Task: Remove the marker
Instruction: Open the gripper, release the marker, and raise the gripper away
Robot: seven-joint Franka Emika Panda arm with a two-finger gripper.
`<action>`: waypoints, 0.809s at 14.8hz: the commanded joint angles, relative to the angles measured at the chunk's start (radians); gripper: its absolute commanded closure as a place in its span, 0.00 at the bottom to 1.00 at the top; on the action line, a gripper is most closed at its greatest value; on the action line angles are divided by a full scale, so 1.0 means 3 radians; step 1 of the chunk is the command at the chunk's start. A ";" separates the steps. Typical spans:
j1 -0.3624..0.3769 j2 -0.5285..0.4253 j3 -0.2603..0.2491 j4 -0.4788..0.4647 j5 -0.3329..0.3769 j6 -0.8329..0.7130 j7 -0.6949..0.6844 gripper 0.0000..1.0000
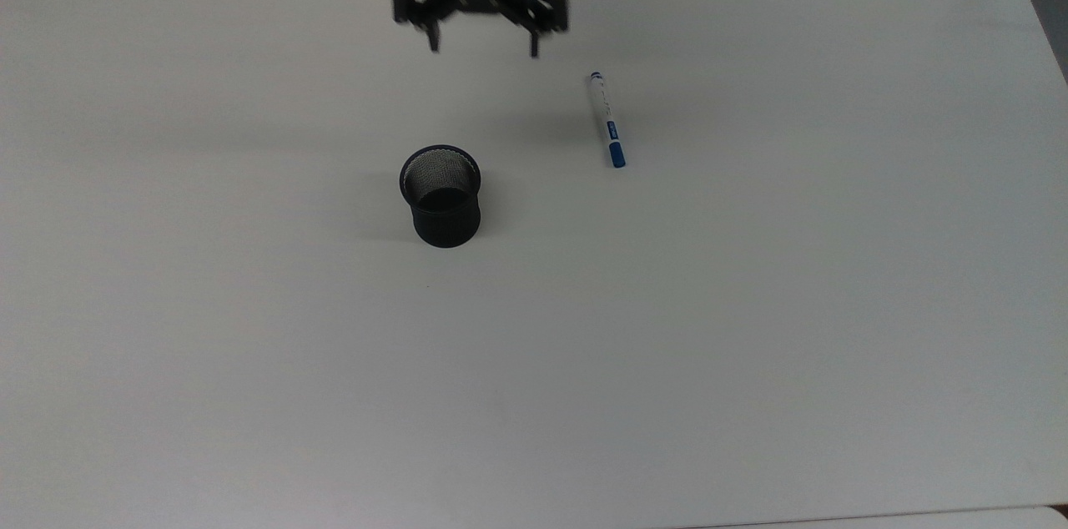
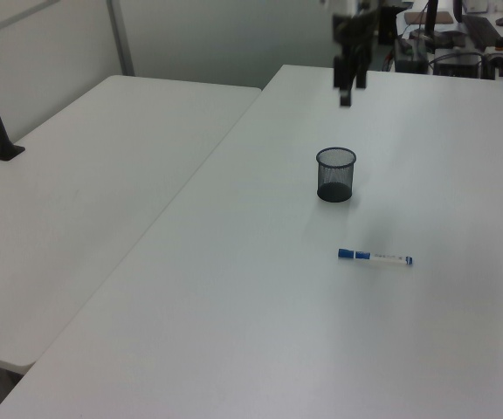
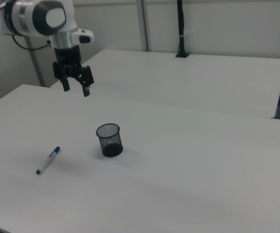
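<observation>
The marker (image 1: 607,119) lies flat on the white table (image 1: 751,304), a slim white pen with a blue cap, to the right of the black mesh cup (image 1: 440,195) in the top view. It also lies in front of the cup (image 2: 335,174) in the left view, marker (image 2: 375,257), and left of the cup (image 3: 109,140) in the right view, marker (image 3: 48,159). My gripper (image 1: 483,47) hangs open and empty high above the table near its far edge, well away from the marker; it also shows as gripper (image 3: 76,88) and gripper (image 2: 348,91).
A second white table (image 2: 77,192) adjoins at the left view's left. A black clamp post (image 3: 180,29) stands on the far table in the right view. Dark equipment (image 2: 444,52) sits beyond the table's far end in the left view.
</observation>
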 commanded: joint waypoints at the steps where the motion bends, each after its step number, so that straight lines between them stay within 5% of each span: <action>1: -0.0140 -0.0371 0.0010 -0.0401 -0.0005 -0.0109 -0.0133 0.00; 12: -0.0212 -0.0428 -0.0052 -0.0377 0.0015 -0.0217 -0.0154 0.00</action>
